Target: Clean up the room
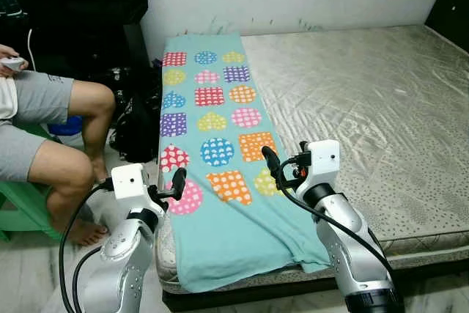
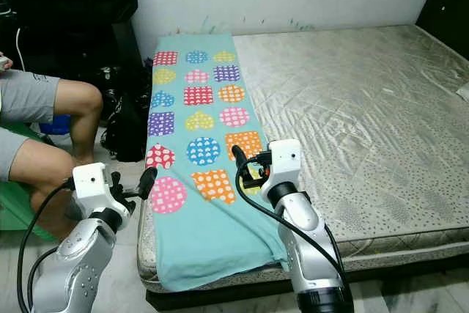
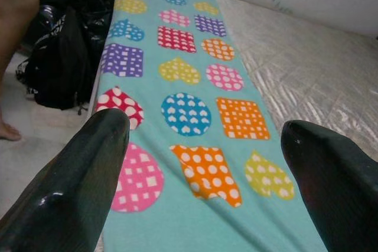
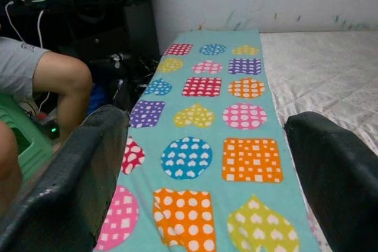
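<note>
At the bed's near edge: two tools raised side by side, none holding anything
Left tool (image 1: 171, 183): fingers spread wide, poised over the near left corner of the bed, high above the blanket's left hem; likely lined up to take that edge
Right tool (image 1: 277, 163): fingers spread too, hovering over the blanket's right side near the orange squares; placed, I judge, as the partner for a two-handed pick or fold
Blanket (image 1: 212, 119): one, teal with rows of coloured dotted shapes; spread flat along the left edge of the bed from the near edge to the far wall, its near end hanging over the front; untouched by either tool
Bed (image 1: 366, 108): one bare quilted mattress; the right part uncovered
Beside the bed's left edge: one black bag (image 1: 132, 130) on the floor; one seated person's knee (image 1: 91, 100), on a green stool (image 1: 26, 207)
</note>
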`<state>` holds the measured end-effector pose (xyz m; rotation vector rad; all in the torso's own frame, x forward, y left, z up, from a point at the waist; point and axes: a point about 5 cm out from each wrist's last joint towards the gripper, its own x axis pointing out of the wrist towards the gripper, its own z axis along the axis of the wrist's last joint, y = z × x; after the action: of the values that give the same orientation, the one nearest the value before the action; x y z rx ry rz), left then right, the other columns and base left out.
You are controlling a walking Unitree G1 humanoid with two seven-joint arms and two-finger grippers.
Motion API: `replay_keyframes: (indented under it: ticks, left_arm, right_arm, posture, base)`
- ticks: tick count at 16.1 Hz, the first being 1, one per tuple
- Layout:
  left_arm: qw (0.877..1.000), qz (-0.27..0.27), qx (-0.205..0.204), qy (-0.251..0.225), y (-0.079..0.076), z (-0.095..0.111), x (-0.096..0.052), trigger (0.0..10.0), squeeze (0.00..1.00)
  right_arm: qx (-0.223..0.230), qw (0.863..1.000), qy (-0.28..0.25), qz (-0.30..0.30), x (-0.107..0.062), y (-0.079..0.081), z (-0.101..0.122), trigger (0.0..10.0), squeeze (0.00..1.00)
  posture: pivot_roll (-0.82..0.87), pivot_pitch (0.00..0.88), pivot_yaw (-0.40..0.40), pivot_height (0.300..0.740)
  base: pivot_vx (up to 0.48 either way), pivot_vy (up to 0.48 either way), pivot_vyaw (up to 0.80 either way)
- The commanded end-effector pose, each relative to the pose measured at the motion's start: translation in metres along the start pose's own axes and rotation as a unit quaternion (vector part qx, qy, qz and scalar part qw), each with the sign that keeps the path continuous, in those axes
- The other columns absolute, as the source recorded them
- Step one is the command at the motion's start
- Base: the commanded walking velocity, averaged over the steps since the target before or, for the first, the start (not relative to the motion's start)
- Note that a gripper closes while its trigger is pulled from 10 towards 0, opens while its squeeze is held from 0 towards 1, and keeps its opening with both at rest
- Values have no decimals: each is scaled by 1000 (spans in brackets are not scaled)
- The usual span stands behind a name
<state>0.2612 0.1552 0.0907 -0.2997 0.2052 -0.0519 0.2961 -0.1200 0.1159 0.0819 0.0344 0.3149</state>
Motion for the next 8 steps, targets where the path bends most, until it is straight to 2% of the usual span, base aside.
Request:
replay_keyframes:
  ticks: [1,8]
  left_arm:
    - [1000,1,-4,0,0,2,-3,10000,0]
    - [1000,18,-16,8,3,2,-7,10000,0]
  right_arm:
    - [1,1000,-2,8,-1,4,2,10000,0]
    - [-12,1000,3,18,-11,13,-2,10000,0]
  posture:
    - [-109,38,20,740]
    - [-109,76,18,740]
  base:
    - [0,0,0]
    - [0,0,0]
